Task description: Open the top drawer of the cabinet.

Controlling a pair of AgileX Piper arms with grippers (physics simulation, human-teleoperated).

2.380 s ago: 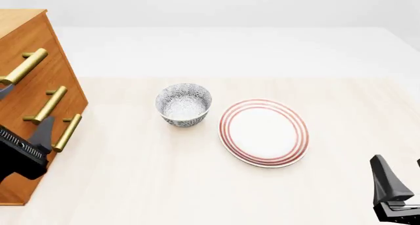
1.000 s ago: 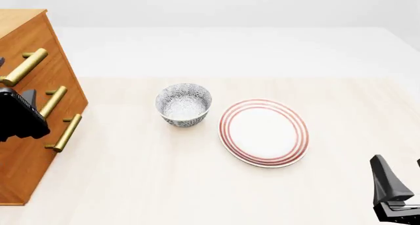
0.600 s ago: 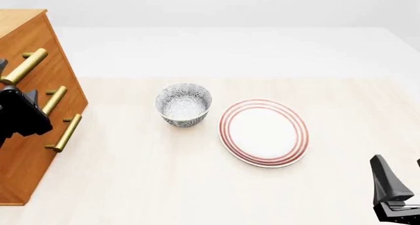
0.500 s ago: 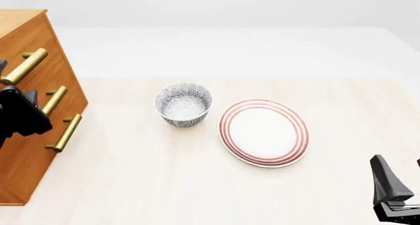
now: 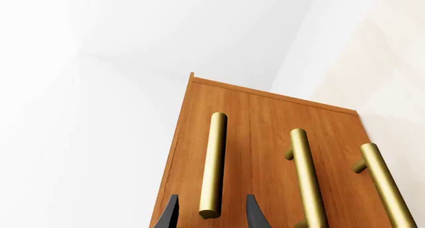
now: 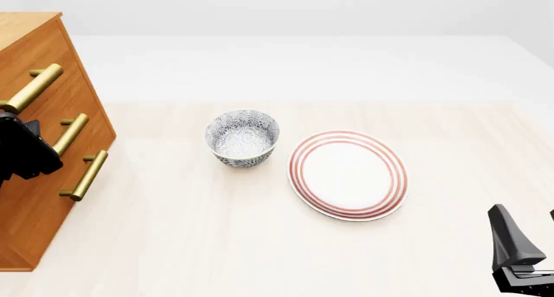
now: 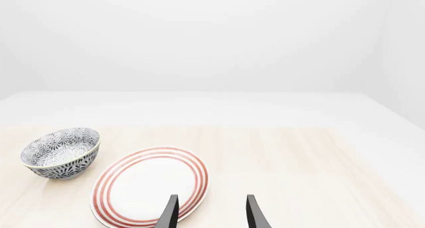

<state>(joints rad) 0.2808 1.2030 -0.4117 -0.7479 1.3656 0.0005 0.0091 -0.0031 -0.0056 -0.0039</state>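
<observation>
On cabinet (image 6: 35, 180): three brass handles (image 5: 302, 178), one top drawer (image 5: 192, 153).

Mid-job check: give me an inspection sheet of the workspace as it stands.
Surface: pale wood table.
Job's things: cabinet at the left edge; top drawer looks shut, its brass handle lined up between the left hand's fingers.
Clutter: patterned bowl and red-ringed plate, side by side, apart.
Hands: left hand open, straddling the handle's near end, not clamped; right hand open, idle at the table's near right corner.
Cables: nothing seen.
Surroundings: plain white backdrop.
</observation>
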